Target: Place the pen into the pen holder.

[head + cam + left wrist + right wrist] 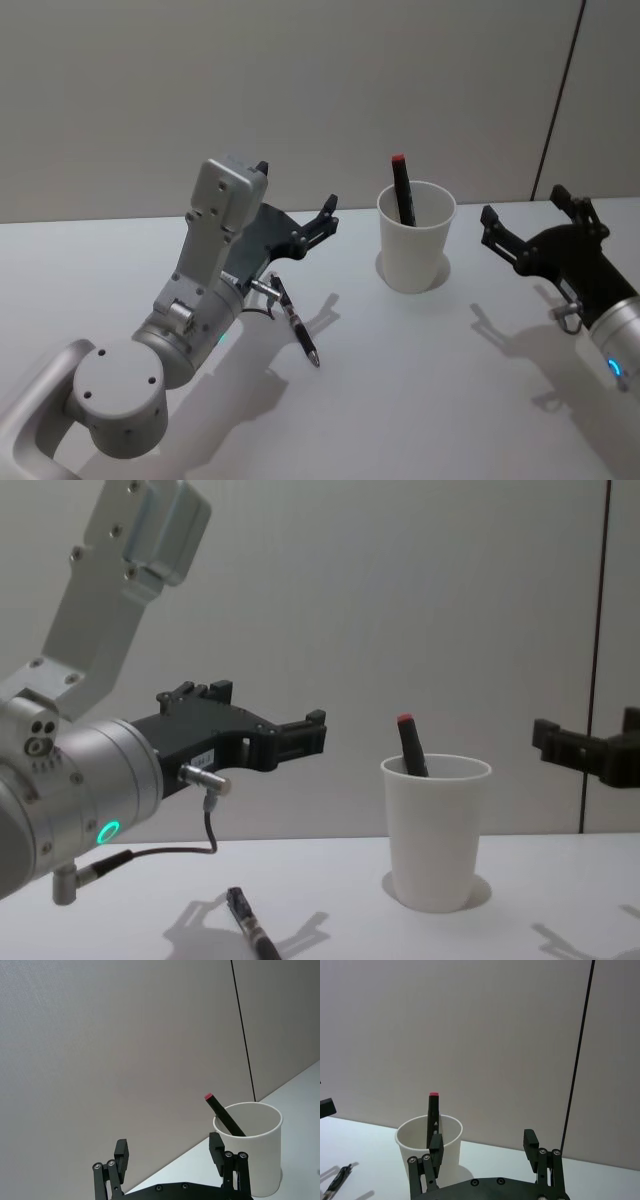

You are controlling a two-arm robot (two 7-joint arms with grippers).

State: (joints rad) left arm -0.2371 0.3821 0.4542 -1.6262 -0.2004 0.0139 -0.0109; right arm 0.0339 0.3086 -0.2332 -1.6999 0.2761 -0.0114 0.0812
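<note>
The pen holder (pixel 415 255) (pixel 255 1160) (pixel 452 1152) (pixel 435 830), a plain white paper cup, stands upright at the back middle of the white table. A black pen with a red end (pixel 403 195) (pixel 225 1117) (pixel 433 1115) (pixel 410 748) leans inside it. Another black pen (pixel 297 322) (pixel 337 1180) (pixel 250 930) lies flat on the table, left of the cup. My left gripper (pixel 318 225) (pixel 169 1150) (pixel 312 735) hovers open and empty above that lying pen, pointing toward the cup. My right gripper (pixel 524 208) (pixel 483 1141) (pixel 590 730) hangs open and empty to the cup's right.
A plain grey wall with a dark vertical seam (pixel 562 95) runs along behind the table (pixel 400 400). The left arm's large silver joints (pixel 115 395) take up the near left of the table.
</note>
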